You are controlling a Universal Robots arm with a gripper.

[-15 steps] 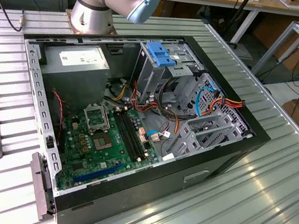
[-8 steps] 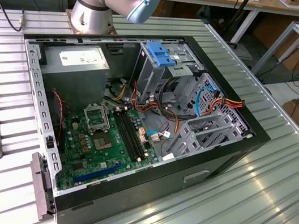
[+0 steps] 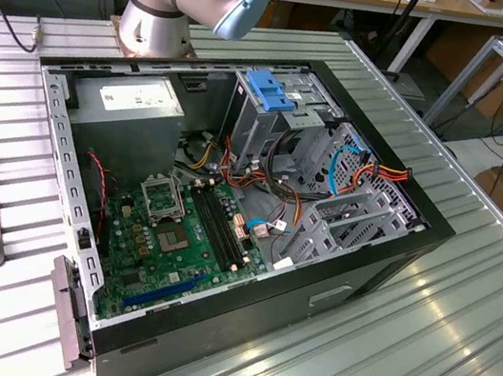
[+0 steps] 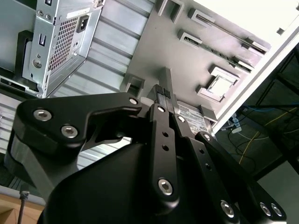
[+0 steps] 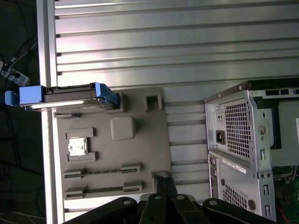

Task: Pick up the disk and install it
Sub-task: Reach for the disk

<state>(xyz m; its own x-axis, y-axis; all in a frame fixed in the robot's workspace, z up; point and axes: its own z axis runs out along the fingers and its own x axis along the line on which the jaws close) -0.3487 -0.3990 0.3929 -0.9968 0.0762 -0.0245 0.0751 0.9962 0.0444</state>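
The gripper's (image 5: 163, 178) two black fingers (image 5: 160, 185) are pressed together with nothing between them, poised above one edge of a grey fixture tray (image 5: 145, 151). At the tray's opposite edge, well apart from the fingers, the disk (image 5: 70, 95) stands on its long side in a slot. Its long axis runs parallel with the grooves of the ribbed metal table (image 5: 177, 42). One blue-railed end juts past the table's border rail, and the other points toward the computer case (image 5: 243, 135). In the exterior view the case lies open beside the arm's base (image 3: 160, 14), with its green motherboard (image 3: 175, 238) showing.
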